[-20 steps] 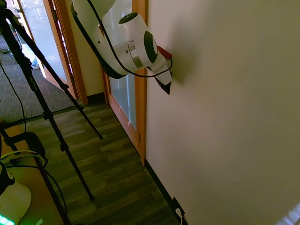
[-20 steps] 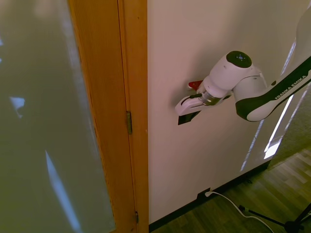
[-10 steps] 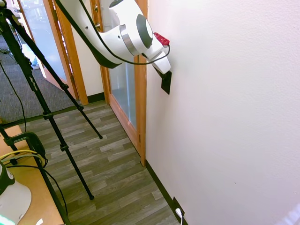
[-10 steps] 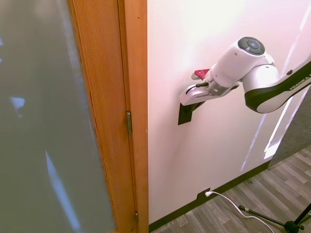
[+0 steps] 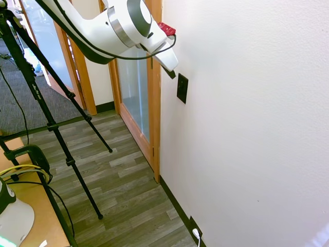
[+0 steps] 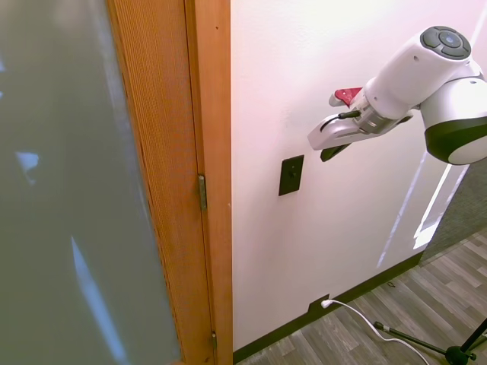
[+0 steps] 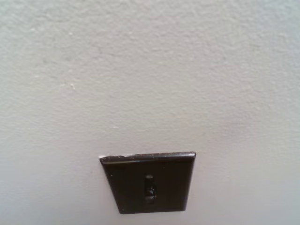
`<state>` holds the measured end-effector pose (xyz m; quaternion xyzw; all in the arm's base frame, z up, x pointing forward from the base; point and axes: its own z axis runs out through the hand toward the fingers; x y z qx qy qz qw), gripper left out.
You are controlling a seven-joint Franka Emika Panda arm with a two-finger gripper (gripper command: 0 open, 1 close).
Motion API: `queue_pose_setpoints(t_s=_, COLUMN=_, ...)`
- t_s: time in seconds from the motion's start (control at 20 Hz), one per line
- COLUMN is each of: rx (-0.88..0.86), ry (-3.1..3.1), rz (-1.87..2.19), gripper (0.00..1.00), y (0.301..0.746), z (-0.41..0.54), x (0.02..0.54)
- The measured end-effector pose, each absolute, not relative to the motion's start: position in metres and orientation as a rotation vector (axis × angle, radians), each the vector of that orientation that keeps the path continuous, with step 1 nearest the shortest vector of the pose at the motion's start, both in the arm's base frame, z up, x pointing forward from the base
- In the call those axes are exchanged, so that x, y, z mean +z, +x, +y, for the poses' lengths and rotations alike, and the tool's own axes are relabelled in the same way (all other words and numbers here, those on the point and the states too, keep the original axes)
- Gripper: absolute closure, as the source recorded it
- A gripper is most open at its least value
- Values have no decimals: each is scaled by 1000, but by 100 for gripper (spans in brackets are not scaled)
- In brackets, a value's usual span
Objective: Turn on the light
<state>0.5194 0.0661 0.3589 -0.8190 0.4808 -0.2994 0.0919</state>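
we see the claw (image 6: 332, 151) apart from and above the switch (image 6: 291, 176); whether it's spread, we cannot tell.

1. The tool's (image 6: 329, 152) dark fingertips are showing too small to tell whether they are parted.
2. The switch's (image 7: 149, 186) toggle is blurring in the wrist view, its position unreadable.
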Motion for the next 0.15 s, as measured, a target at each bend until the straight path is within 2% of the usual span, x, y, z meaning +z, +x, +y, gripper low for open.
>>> queue_pose_setpoints(t_s=0.15, rx=-888, ry=-2429, rz=1425, gripper=100, y=519, z=69, x=361)
